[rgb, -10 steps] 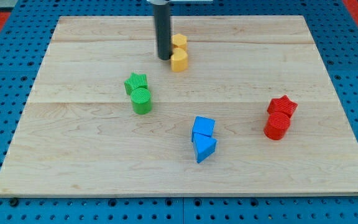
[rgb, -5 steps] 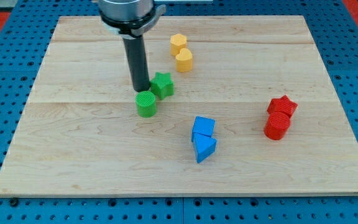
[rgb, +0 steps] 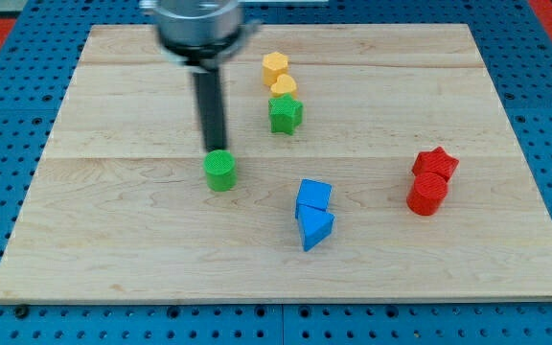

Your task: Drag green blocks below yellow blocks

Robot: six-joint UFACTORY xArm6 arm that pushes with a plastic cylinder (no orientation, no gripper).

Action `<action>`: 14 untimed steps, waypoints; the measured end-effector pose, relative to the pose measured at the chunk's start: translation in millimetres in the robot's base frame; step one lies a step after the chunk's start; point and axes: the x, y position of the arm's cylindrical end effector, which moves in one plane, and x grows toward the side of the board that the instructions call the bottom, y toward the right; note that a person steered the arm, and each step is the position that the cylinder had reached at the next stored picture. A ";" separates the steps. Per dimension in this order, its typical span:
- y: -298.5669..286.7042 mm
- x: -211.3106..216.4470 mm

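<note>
Green star block (rgb: 285, 114) is sitting just under the two yellow blocks (rgb: 279, 78), touching the lower one; the green cylinder (rgb: 220, 171) is lying apart, left of centre. My tip (rgb: 216, 149), bare rod with no gripper, is touching its upper edge. I am judging it should go around left and push rightward, gently.

You see my tip (rgb: 216, 148) just above the green cylinder (rgb: 220, 171); the green star (rgb: 285, 113) touches the lower yellow block (rgb: 283, 87) from below
</note>
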 end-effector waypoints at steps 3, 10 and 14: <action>-8.9 66.3; 67.5 15.4; 128.8 41.0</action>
